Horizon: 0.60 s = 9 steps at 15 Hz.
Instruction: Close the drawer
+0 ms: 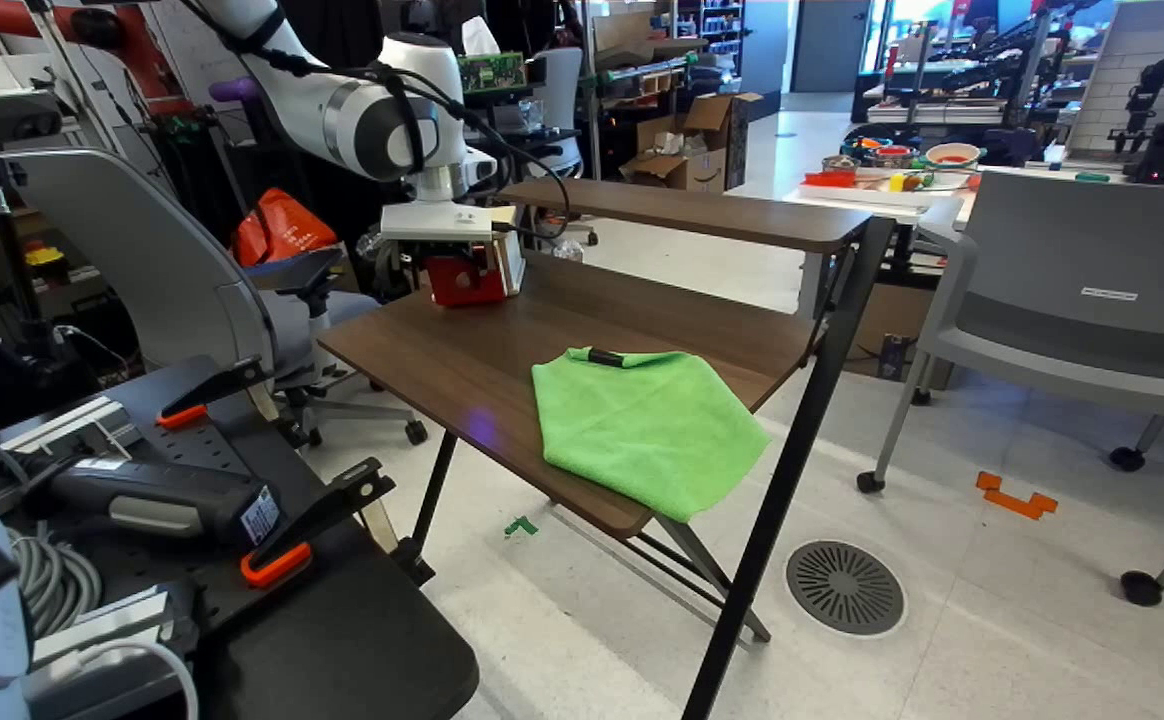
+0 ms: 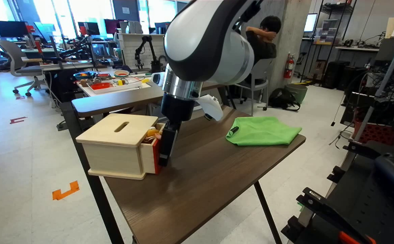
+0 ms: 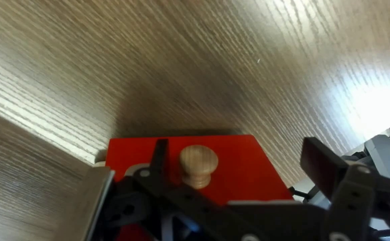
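Note:
The drawer is the red-fronted sliding part of a small pale wooden box [image 2: 115, 135]. It stands partly pulled out, with small items inside. Its red front shows in both exterior views [image 1: 467, 288] [image 2: 156, 157]. In the wrist view the red front [image 3: 238, 167] carries a round wooden knob [image 3: 199, 160]. My gripper [image 3: 237, 157] is open at the drawer front. The knob sits between the spread fingers, nearer the left one. In an exterior view the gripper [image 2: 165, 159] points down, close against the red front. Whether it touches the front cannot be told.
The box stands on a brown table [image 2: 197, 183], near its edge. A green cloth [image 1: 652, 430] with a small black object [image 1: 606, 357] lies at the table's other end. A raised shelf [image 1: 682, 212] runs along one long side of the table.

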Tool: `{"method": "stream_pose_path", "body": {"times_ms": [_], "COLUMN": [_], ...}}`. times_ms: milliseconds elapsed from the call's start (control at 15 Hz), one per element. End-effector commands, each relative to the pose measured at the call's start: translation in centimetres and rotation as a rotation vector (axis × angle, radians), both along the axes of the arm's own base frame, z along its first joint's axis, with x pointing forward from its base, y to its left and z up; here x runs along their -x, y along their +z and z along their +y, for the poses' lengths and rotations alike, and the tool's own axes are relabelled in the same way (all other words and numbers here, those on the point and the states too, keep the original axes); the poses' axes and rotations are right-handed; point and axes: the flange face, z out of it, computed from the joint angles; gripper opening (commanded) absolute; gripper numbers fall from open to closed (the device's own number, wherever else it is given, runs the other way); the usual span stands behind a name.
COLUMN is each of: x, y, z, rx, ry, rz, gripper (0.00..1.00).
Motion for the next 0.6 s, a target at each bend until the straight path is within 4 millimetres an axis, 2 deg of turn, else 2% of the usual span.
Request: {"method": "stream_pose_path", "body": {"times_ms": [0, 267, 533], "x": [-0.4, 0.5, 1.1], "y": [1.1, 2.4, 5.3], "z": [0.4, -0.9, -2.8], "rx": [-0.023, 0.043, 0.114], "ry": [-0.017, -0.056, -0.137], "rz": [-0.013, 0.031, 0.074], "gripper": [1.00, 1.00, 1.00]}}
